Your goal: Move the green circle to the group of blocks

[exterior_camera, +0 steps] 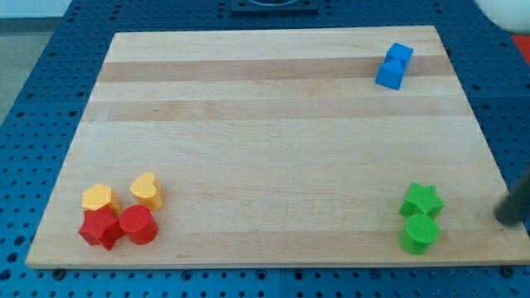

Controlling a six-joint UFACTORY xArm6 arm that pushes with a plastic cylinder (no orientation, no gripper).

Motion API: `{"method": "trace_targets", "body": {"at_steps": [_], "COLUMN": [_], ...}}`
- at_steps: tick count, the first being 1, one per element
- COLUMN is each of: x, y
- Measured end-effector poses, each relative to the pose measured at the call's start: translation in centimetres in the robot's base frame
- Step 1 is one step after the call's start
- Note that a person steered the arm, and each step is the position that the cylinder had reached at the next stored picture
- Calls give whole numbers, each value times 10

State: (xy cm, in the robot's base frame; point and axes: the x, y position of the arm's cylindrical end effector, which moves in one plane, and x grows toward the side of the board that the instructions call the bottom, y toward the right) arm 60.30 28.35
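The green circle lies near the board's bottom right corner, touching a green star just above it. The group of blocks sits at the bottom left: a yellow block, a yellow heart, a red star and a red round block, packed close together. My rod enters from the view's right edge, blurred, and my tip is just inside the board's right edge, to the right of the green circle and apart from it.
Two blue blocks touch each other near the board's top right corner. The wooden board rests on a blue perforated table.
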Motion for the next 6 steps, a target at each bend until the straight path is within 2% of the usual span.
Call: {"method": "trace_targets", "body": {"at_steps": [1, 2, 6], "x": [15, 13, -7], "y": [-7, -35, -200]}}
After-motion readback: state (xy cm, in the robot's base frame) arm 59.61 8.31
